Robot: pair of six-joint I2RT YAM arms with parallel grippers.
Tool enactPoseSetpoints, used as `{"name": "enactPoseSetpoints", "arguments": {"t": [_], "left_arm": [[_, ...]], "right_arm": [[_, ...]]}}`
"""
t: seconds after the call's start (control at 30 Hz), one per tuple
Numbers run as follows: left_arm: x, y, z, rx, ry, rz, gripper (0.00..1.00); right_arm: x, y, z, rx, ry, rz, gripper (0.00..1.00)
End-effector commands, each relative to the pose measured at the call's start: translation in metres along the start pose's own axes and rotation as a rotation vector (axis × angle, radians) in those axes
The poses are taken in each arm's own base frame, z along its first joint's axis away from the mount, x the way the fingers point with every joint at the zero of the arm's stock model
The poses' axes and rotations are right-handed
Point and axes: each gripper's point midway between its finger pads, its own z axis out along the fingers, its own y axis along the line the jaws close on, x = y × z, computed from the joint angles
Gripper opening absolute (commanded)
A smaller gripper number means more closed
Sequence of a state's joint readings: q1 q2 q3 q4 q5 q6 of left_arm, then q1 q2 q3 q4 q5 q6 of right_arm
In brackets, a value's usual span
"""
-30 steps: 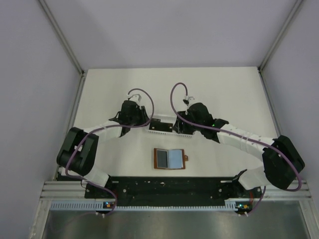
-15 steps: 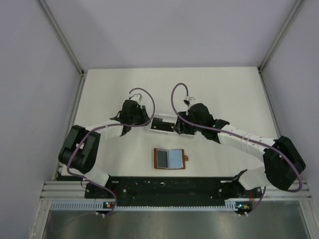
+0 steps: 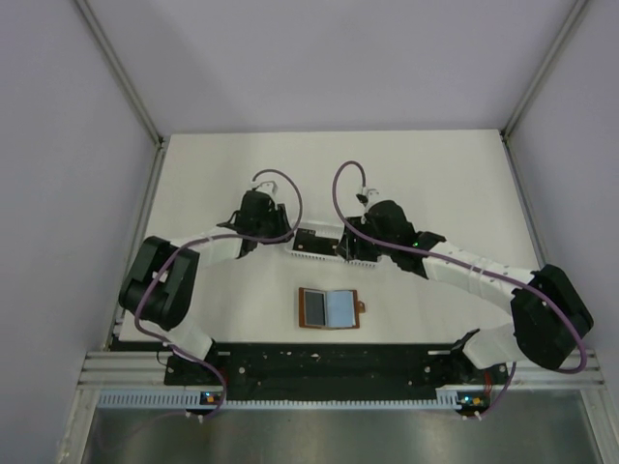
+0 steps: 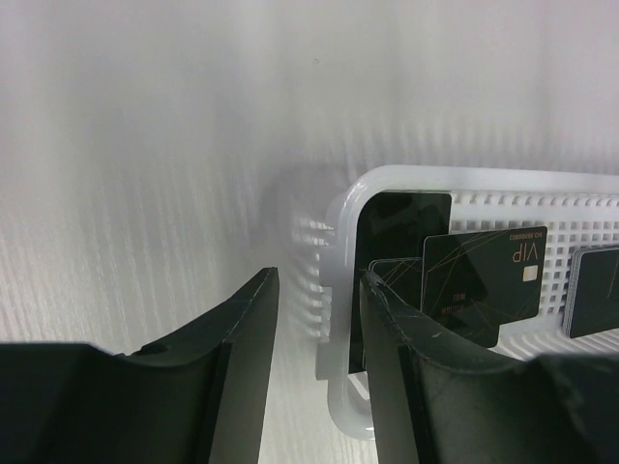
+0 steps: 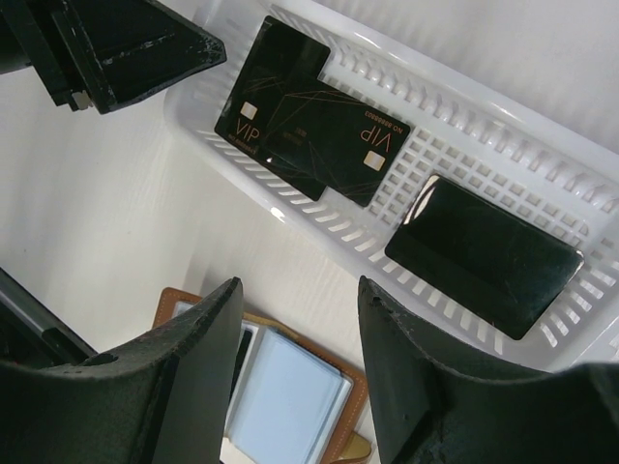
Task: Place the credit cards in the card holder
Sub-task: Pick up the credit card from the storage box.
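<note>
- The left fingers (image 4: 382, 324), spread and empty, have edged nearer the white slotted plastic basket (image 5: 440, 79) holding the thin black credit cards (image 5: 314, 130), upper centre.
- The right fingers (image 5: 205, 343) hang spread and empty.
- The brown leather card holder (image 3: 329, 308) lies open, lower centre of the worktop (image 3: 435, 174); I judge a pick is imminent.

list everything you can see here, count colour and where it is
black thin rectangular credit cards: at least three, black with light VIP print, in the basket
white slotted plastic basket: one, white, mid-table between the grippers
brown leather folding card holder: one, brown with bluish pockets, open flat, nearer the arm bases
table: one, white, under everything
left gripper: one, black, open, at the basket's end
right gripper: one, black, open, above basket and holder
</note>
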State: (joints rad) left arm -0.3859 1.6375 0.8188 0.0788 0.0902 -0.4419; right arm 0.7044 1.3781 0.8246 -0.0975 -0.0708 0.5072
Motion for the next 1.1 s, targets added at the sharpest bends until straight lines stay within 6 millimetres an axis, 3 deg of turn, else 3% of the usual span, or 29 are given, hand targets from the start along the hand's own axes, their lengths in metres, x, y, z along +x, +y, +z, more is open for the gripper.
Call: {"name": "enactPoseSetpoints", "arguments": {"t": [0.0,0.37,0.63,0.87,1.07], "left_arm": [[-0.02,-0.01,0.006,0.039,-0.037,0.01,0.44],[-0.009,-0.011,0.013,0.063,-0.004,0.015,0.26],[-0.004,-0.014,0.005,0.092,-0.017,0.005,0.0],[0.001,-0.032,-0.027,0.225,-0.189,-0.005,0.0],[0.008,-0.038,-0.048,0.248,-0.313,-0.038,0.0]], "right_arm": [[-0.014,0.005,-0.008,-0.024,-0.056,0.005,0.51],[-0.012,0.003,-0.009,-0.017,-0.056,0.011,0.51],[-0.013,0.002,-0.01,-0.016,-0.063,0.014,0.51],[-0.009,0.002,-0.006,-0.027,-0.061,0.015,0.51],[-0.008,0.017,-0.003,-0.133,-0.092,0.014,0.51]]}}
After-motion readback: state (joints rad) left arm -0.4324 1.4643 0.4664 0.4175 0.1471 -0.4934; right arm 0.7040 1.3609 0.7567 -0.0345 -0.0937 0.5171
